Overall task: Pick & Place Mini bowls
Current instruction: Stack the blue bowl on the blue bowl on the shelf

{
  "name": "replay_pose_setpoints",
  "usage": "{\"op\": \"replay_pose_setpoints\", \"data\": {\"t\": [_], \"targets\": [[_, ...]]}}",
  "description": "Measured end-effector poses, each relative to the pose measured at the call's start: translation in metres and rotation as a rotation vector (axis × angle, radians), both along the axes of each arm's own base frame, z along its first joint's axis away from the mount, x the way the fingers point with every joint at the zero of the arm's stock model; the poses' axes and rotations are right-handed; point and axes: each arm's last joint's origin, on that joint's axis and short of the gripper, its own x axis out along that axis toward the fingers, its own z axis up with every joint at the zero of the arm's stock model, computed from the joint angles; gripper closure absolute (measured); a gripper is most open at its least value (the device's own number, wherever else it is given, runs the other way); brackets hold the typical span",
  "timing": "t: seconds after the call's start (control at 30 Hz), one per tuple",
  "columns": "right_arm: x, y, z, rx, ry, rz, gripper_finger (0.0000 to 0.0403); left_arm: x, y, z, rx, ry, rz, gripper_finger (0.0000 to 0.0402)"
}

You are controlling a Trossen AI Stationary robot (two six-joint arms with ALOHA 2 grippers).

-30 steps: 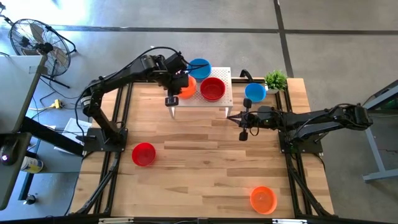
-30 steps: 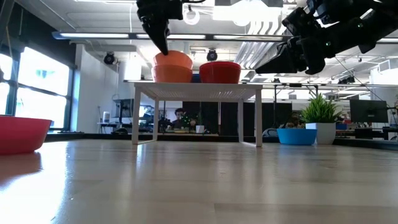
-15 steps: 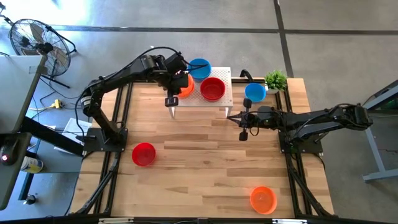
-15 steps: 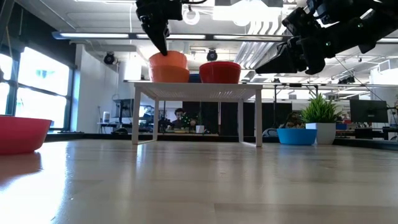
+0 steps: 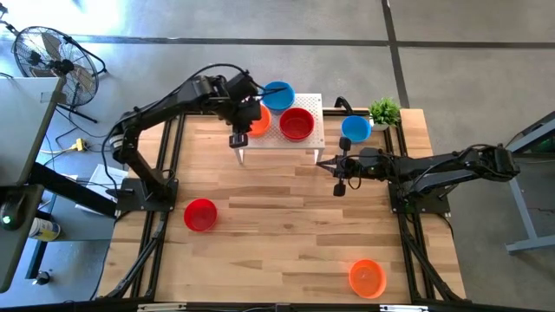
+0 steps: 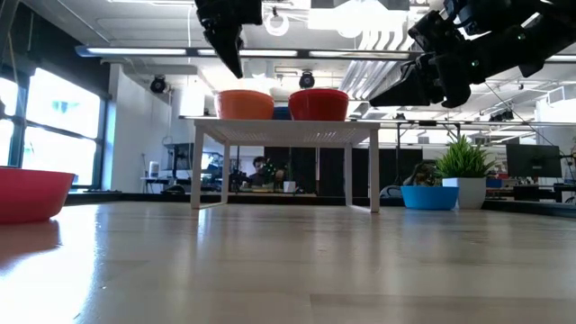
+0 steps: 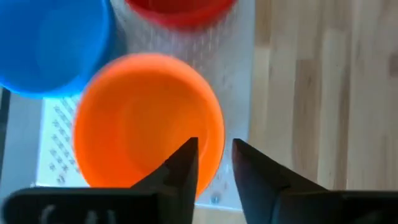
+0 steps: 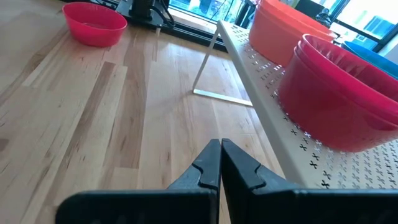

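Bowls: more than three sit on the stand (image 5: pixel 305 139); orange bowl (image 7: pixel 146 118) released under the parted left gripper (image 7: pixel 214 165); three remain; right gripper (image 8: pixel 220 163) pressed together

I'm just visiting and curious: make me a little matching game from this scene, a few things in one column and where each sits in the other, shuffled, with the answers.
Things:
1. orange bowl below the left gripper
2. red bowl alone on the wood
3. blue bowl off the stand
4. right gripper

Places:
A. on the table beside the green plant
B. on the white stand, next to another red bowl
C. over the table by the stand's right end
D. on the table near the left arm's base

Pairs: 1-B, 2-D, 3-A, 4-C
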Motion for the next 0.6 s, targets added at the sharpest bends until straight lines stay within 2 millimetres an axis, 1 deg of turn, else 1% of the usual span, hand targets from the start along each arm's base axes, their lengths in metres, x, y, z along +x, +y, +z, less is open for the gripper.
{"op": "replay_pose_setpoints", "data": {"t": [0.07,0.17,0.2,0.33,0.4,0.43,0.5,0.53,0.57,0.6], "targets": [[0.000,0.000,0.000,-0.001,0.000,-0.002,0.0403,-0.003,-0.003,0.009,-0.023,-0.076,-0.008,0.0333],[0.000,0.000,0.000,-0.001,0.000,-0.004,0.0403,-0.003,-0.008,0.019,-0.078,-0.186,-0.050,0.0382],[0.000,0.000,0.000,0.001,0.000,-0.001,0.0403,-0.003,-0.011,0.022,-0.091,-0.218,-0.073,0.0392],[0.000,0.000,0.000,0.024,-0.006,-0.002,0.0403,-0.008,-0.021,0.036,-0.054,-0.337,-0.119,0.0392],[0.000,0.000,0.000,0.034,-0.008,-0.006,0.0403,-0.008,-0.025,0.034,-0.017,-0.390,-0.128,0.0398],[0.000,0.000,0.000,0.041,-0.010,-0.008,0.0403,-0.010,-0.026,0.030,-0.011,-0.406,-0.127,0.0399],[0.000,0.000,0.000,0.066,-0.017,-0.018,0.0403,-0.015,-0.028,0.015,-0.005,-0.417,-0.109,0.0399],[0.000,0.000,0.000,0.077,-0.021,-0.030,0.0402,-0.017,-0.030,0.011,0.015,-0.456,-0.103,0.0399],[0.000,0.000,0.000,0.087,-0.025,-0.045,0.0402,-0.022,-0.032,0.004,0.027,-0.493,-0.096,0.0400],[0.000,-0.001,0.000,0.097,-0.030,-0.063,0.0401,-0.028,-0.035,-0.006,0.023,-0.505,-0.083,0.0400]]}}
